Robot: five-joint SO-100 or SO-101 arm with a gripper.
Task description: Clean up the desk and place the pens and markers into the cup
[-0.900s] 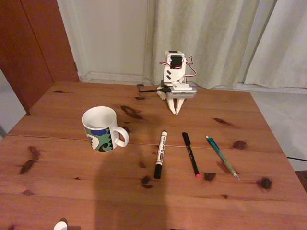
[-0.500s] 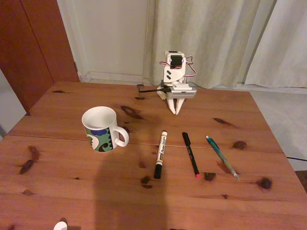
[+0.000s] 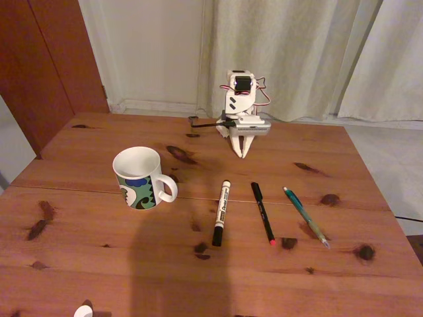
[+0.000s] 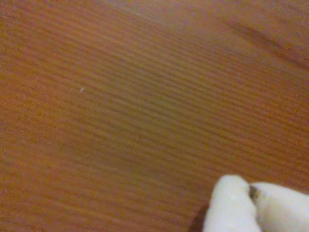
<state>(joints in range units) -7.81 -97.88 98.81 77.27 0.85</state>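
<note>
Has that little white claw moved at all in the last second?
No. In the fixed view the gripper points down at the desk in the same spot, just right of the dark knot, behind the three pens.

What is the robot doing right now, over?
Gripper shut, tips down near the desk. White marker, black pen, green pen lie flat, untouched. Cup upright. Nothing in the way.
</note>
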